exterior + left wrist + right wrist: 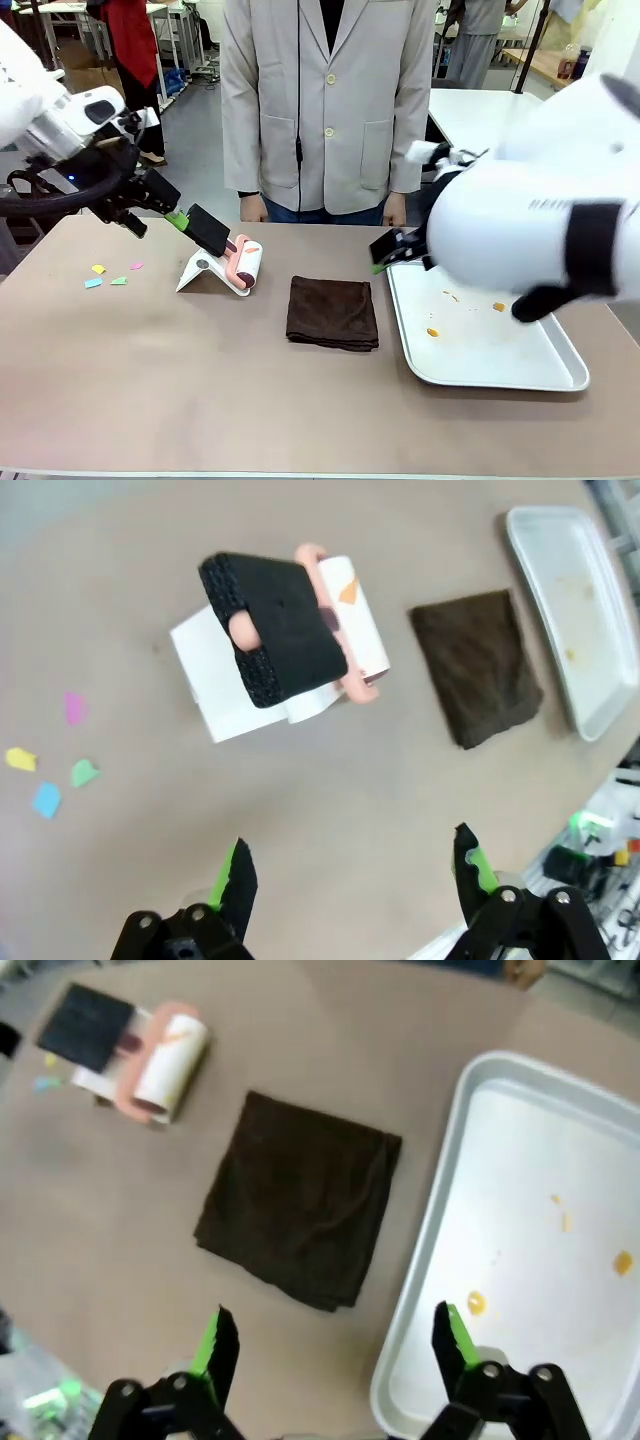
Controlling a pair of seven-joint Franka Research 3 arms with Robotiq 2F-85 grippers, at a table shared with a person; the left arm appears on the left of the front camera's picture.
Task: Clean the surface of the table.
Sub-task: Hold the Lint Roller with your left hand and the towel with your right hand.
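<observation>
The taupe table (150,380) carries several coloured paper scraps (105,275) at its left. Beside them a lint roller (243,265) rests on a white stand, its black handle (207,230) pointing up and left. My left gripper (158,218) hovers open just up-left of that handle. In the left wrist view the handle (275,630) lies well beyond the open left gripper (352,850). A dark brown cloth (332,312) lies folded at the middle. My right gripper (392,250) is open above the gap between the cloth (300,1195) and the tray, holding nothing (333,1318).
A white tray (480,350) with a few orange crumbs sits at the right. A person in a light grey jacket (325,100) stands at the far edge, hands near the table rim. The near half of the tabletop is bare.
</observation>
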